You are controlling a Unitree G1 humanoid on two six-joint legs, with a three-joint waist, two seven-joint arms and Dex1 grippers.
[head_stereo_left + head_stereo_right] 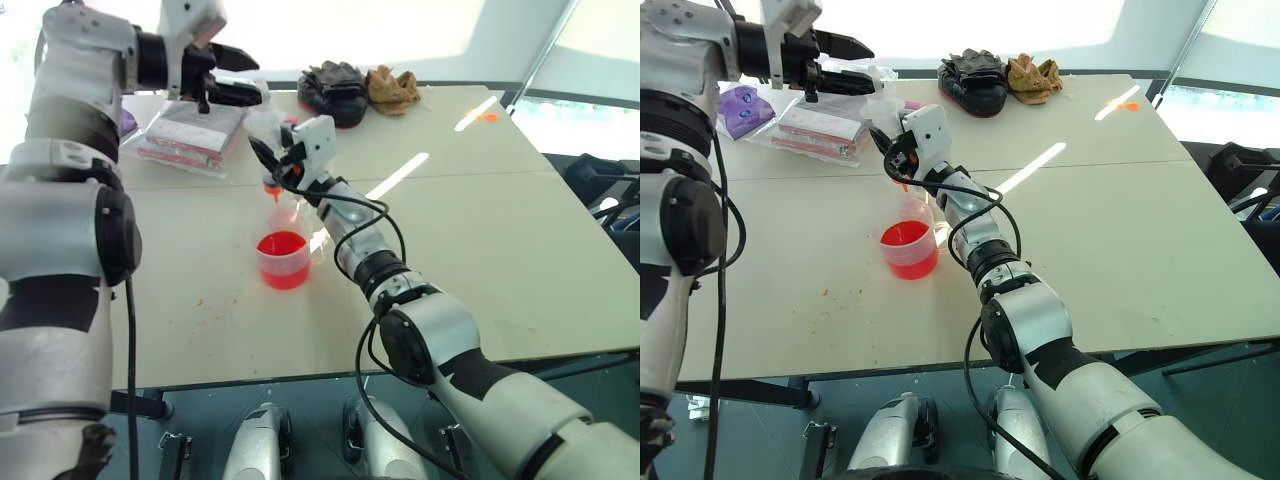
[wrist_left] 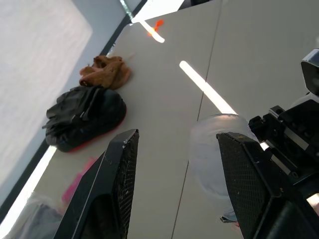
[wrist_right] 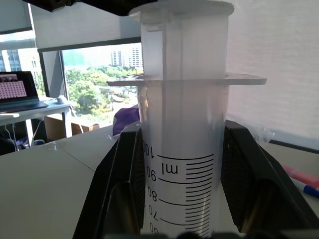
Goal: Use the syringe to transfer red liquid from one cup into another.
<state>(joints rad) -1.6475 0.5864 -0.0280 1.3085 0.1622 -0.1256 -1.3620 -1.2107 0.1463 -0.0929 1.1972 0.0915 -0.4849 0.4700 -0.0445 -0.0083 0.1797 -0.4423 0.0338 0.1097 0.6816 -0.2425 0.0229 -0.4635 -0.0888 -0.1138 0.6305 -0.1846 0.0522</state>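
Note:
My right gripper (image 3: 182,133) is shut on the barrel of the syringe (image 3: 182,149), a clear tube with printed marks, held upright. Its orange tip (image 1: 272,191) hangs just above the taller clear cup (image 1: 290,216). Right in front of that stands the short cup (image 1: 283,262), holding red liquid (image 1: 281,243). No red shows in the part of the barrel that the right wrist view gives. The plunger's head (image 2: 214,154) stands a little above the barrel's flange. My left gripper (image 1: 258,80) is open, one finger over the top of that head, the other off to its side, and I cannot tell if they touch it.
At the table's far edge lie black gloves (image 1: 333,90) and brown gloves (image 1: 392,88). A pink packet in plastic (image 1: 195,135) and a purple thing (image 1: 745,108) sit at the far left. A small orange bit (image 1: 487,117) lies at the far right of the pale table (image 1: 480,250).

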